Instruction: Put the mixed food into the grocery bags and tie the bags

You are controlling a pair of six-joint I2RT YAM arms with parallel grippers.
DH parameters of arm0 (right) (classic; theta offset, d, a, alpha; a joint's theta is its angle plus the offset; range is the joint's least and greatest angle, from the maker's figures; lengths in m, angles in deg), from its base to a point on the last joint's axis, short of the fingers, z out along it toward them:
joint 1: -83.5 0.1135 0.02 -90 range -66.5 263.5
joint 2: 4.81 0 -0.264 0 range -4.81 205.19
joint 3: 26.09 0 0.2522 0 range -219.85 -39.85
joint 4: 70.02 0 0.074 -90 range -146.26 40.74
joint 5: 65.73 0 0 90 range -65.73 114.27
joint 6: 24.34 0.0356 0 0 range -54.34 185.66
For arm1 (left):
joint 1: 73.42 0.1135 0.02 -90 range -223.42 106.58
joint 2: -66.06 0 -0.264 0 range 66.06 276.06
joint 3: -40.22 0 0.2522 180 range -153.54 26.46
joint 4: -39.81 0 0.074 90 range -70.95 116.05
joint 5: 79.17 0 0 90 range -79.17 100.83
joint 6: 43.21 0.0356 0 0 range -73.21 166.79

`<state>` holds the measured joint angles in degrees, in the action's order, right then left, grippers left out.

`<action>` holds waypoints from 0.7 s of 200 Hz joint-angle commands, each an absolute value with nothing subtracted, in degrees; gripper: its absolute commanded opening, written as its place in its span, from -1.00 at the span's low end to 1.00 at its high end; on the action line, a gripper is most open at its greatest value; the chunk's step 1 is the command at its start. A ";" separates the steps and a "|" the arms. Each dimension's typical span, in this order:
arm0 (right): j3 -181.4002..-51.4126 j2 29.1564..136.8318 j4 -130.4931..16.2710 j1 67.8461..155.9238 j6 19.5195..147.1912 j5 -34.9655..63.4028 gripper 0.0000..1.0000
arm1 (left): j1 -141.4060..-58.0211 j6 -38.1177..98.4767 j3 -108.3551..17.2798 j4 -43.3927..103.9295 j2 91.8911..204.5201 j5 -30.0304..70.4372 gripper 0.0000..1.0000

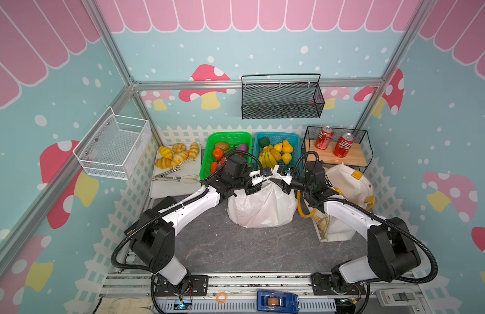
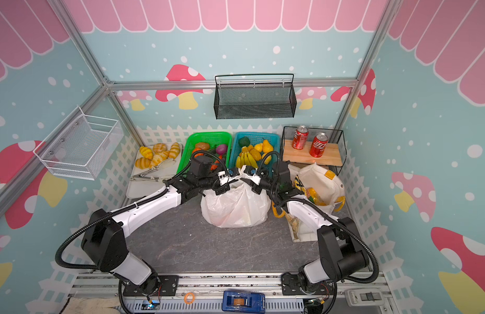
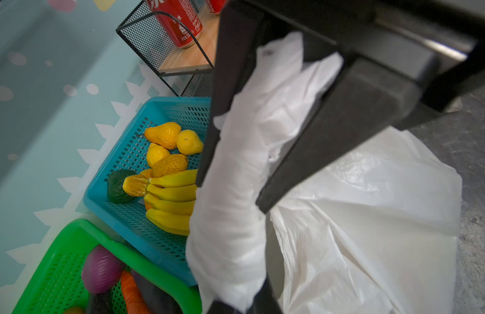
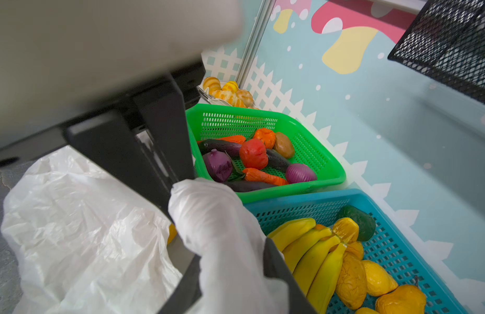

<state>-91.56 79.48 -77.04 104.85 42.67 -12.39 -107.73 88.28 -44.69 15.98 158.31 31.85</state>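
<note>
The white plastic grocery bag [image 1: 263,208] [image 2: 235,208] stands full on the grey table, and both grippers meet just above its mouth. My left gripper [image 1: 263,176] [image 3: 235,305] is shut on one twisted handle loop [image 3: 230,217]. My right gripper [image 1: 277,174] [image 4: 231,285] is closing on the other loop [image 4: 219,223], which runs between its black fingers. The two loops cross between the grippers. To the right leans the cream cloth tote [image 1: 347,185] [image 2: 321,178] with yellow-and-black snack packets [image 2: 303,189] in its mouth. Knobbly yellow pears [image 1: 287,148] [image 3: 165,133] [image 4: 399,299] lie in the blue basket [image 1: 297,138].
Behind the bag stand a green basket [image 1: 211,152] of toy vegetables and the blue basket with bananas [image 1: 265,160]. Red cans [image 1: 324,137] stand on a wire rack at the back right. Bread rolls [image 1: 176,155] and tongs lie on a tray at the back left. Wire baskets hang on the walls.
</note>
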 commanded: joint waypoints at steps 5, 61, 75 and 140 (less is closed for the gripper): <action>-92.68 81.57 -75.25 105.86 41.25 -10.98 -0.85 | -108.58 88.65 -44.90 16.91 156.94 31.54 -0.96; -89.93 78.95 -79.31 107.70 42.97 -4.66 -1.00 | -108.56 83.38 -45.14 8.41 155.87 21.96 -0.35; -89.15 78.06 -80.69 108.26 42.97 -3.51 -1.00 | -108.45 82.48 -45.66 6.69 156.21 20.14 -0.34; -83.10 73.14 -91.64 112.73 40.23 11.99 -1.00 | -108.47 67.54 -48.72 3.37 154.00 20.74 -1.00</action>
